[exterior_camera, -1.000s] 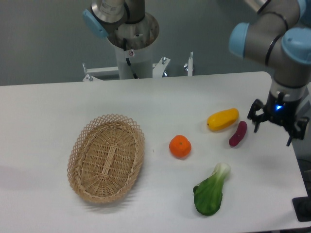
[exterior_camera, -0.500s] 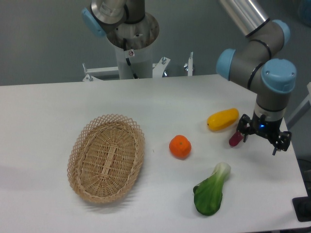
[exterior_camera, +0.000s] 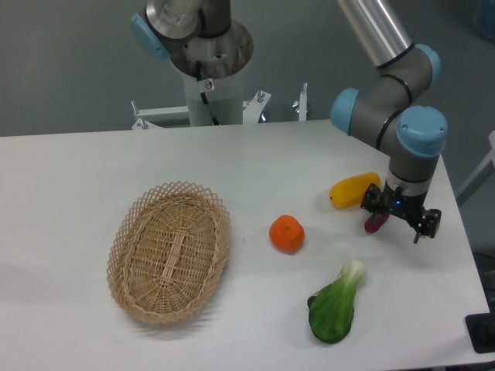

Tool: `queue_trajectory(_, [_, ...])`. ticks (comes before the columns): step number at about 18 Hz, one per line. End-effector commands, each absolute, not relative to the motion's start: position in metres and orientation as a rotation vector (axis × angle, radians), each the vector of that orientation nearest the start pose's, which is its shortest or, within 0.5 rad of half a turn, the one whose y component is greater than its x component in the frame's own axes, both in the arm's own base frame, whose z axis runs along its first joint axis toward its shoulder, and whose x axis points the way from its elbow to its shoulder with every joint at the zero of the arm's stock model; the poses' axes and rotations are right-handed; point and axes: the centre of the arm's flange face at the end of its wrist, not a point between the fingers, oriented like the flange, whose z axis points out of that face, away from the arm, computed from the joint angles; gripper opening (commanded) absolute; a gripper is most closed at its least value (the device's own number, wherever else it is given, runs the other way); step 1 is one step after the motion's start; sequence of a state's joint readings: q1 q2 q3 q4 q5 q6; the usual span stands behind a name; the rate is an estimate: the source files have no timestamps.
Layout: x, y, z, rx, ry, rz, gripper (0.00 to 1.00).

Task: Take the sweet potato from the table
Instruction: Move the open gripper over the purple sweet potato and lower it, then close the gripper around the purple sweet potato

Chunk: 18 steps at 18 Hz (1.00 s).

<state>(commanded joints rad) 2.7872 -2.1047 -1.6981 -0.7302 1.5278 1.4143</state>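
Since the earlier shot, we've swung the arm in from the right edge of the tabletop (exterior_camera: 93,162) and brought the gripper (exterior_camera: 400,219) over toward the vegetables, so now it's sitting right on top of the sweet potato (exterior_camera: 375,224). Nothing else on the tabletop has budged.

Right now we can only see the lower purple tip of the sweet potato poking out at the left side of the gripper; the rest is hidden behind it. It's lying on the tabletop just beside the yellow vegetable (exterior_camera: 352,189), on the right side, with the orange (exterior_camera: 286,233) off to the left and the bok choy (exterior_camera: 336,304) below. The wicker basket (exterior_camera: 169,251) is well apart on the left.

The jaws look spread, with a finger on each side, not clamped on anything yet. The fingertips haven't reached the tabletop yet and hang a bit above it.

So we'd call this the approach step, just about lined up. Next we probably need to finish the descent so the jaws straddle the tuber across its thin side, squeeze, then lift. The thing to watch, we reckon, is the yellow vegetable being so close, since a finger could nudge it.
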Motion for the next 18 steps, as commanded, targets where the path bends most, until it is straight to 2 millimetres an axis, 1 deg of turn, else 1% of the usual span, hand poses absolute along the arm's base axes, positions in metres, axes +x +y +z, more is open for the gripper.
queue_trajectory(6, [-0.548,0.345,0.197,-3.077,0.308,0.232,1.0])
queue_trajectory(10, [-0.548,0.345,0.196,-3.078,0.299,0.231,1.0])
queue_trajectory(11, [-0.548,0.345,0.196,-3.076,0.296,0.233,0.93])
queue_trajectory(14, [-0.549,0.346,0.196,-3.073,0.303,0.237,0.64])
queue_trajectory(15, [-0.549,0.346,0.194,-3.075,0.303,0.233,0.58])
queue_trajectory(16, [-0.55,0.346,0.196,-3.074,0.303,0.238,0.55])
queue_trajectory(17, [-0.551,0.346,0.197,-3.071,0.308,0.242,0.55])
queue_trajectory(18, [-0.551,0.347,0.198,-3.071,0.308,0.244,0.51])
